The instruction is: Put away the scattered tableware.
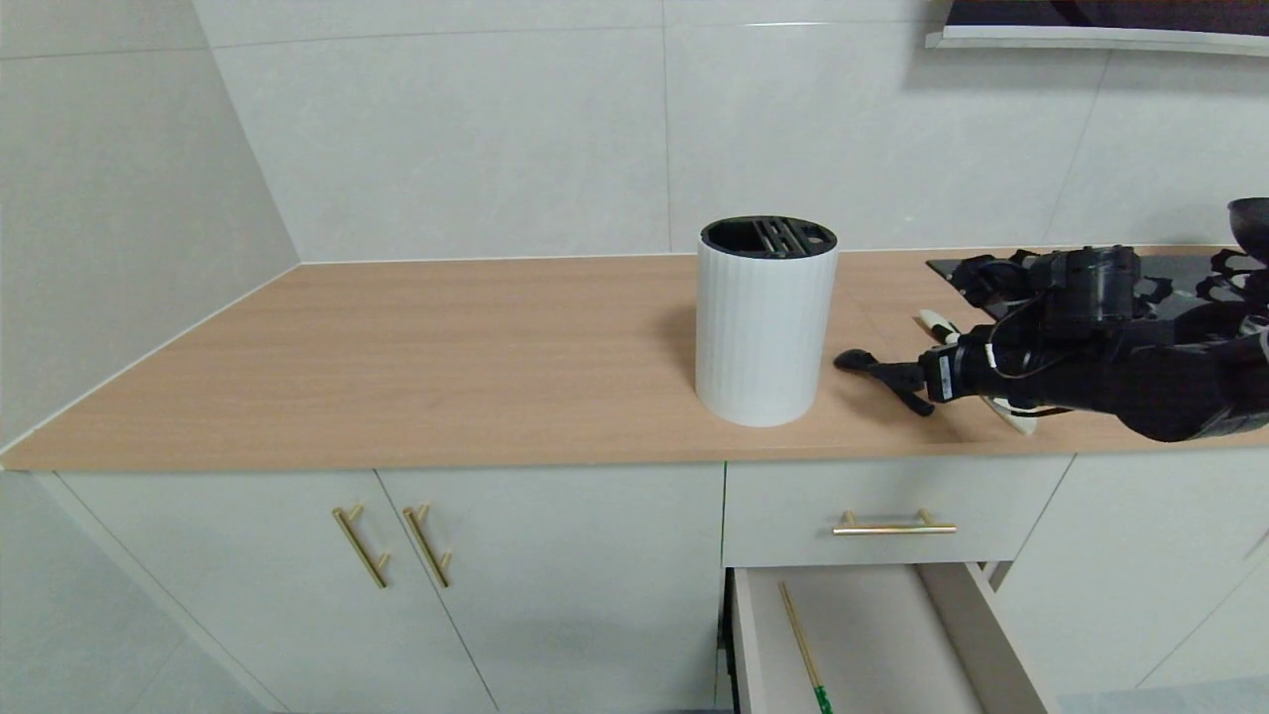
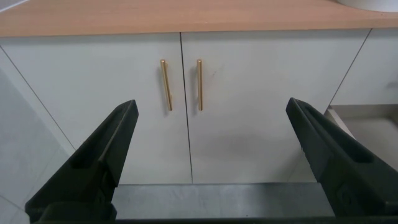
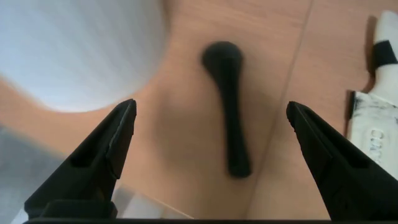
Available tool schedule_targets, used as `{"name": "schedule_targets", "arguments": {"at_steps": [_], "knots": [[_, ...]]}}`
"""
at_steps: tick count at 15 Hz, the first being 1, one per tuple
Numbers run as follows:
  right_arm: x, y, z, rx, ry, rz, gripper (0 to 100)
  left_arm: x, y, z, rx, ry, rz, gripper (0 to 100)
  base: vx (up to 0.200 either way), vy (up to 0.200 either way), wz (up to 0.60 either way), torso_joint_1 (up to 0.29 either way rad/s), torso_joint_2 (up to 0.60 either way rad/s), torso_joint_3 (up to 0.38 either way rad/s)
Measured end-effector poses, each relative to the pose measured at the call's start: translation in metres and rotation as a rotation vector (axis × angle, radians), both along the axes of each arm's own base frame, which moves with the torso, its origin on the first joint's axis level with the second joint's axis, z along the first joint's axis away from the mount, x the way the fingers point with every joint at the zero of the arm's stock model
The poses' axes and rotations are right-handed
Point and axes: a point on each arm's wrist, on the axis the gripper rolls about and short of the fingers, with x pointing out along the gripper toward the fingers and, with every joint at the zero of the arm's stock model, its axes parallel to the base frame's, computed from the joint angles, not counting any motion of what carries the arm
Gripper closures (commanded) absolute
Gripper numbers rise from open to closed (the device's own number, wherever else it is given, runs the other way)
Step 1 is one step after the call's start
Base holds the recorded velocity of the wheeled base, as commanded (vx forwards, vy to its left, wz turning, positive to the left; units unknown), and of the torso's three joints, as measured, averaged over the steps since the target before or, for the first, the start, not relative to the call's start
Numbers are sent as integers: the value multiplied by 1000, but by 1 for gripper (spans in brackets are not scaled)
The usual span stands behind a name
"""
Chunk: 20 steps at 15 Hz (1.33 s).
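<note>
Black spoon [image 3: 227, 112] beside white holder [image 1: 765, 327]; right end effector [image 3: 210, 107] wide above it; left end effector [image 2: 211, 109] wide.

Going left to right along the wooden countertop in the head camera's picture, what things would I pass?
white ribbed holder → black spoon → white-handled utensil
</note>
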Motion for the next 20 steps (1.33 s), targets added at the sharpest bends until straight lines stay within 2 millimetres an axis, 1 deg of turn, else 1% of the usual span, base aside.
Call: {"name": "schedule_targets", "arguments": {"at_steps": [3,5,10,14,15,20], "knots": [[10,-2,-19,-7,34,-7,0,0,0,0,0,0,0,0,0,0,0,0,0,0],[14,-2,-28,-10,51,-8,0,0,0,0,0,0,0,0,0,0,0,0,0,0],[21,-2,-39,-19,69,-10,0,0,0,0,0,0,0,0,0,0,0,0,0,0],[24,-1,-42,-20,73,-13,0,0,0,0,0,0,0,0,0,0,0,0,0,0],[24,-1,-43,-21,74,-13,100,0,0,0,0,0,0,0,0,0,0,0,0,0],[26,-1,-44,-20,74,-12,100,0,0,0,0,0,0,0,0,0,0,0,0,0]]}}
